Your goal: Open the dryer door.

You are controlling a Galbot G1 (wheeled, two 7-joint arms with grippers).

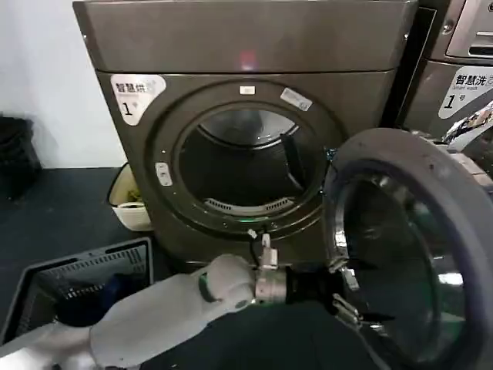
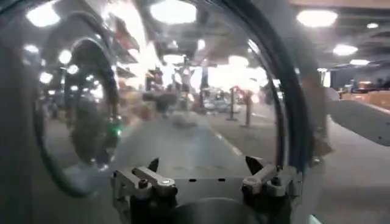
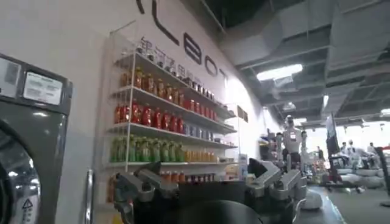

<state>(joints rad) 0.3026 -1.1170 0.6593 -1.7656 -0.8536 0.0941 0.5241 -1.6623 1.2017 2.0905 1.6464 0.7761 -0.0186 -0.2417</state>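
Observation:
The dark bronze-grey dryer carries a white sticker with numeral 1, and its round drum opening is uncovered. The dryer door is swung out to the right, showing its grey inner face and dark bowl glass. My left gripper reaches across to that inner face and is open, with nothing between its fingers. In the left wrist view the left gripper points into the reflective door glass from close up. My right gripper is open and holds nothing, facing away into the room.
A grey laundry basket sits on the floor at the front left. A white bin stands beside the dryer's left side. A lighter grey neighbouring machine stands at the right. Shelves of bottles line the wall beyond.

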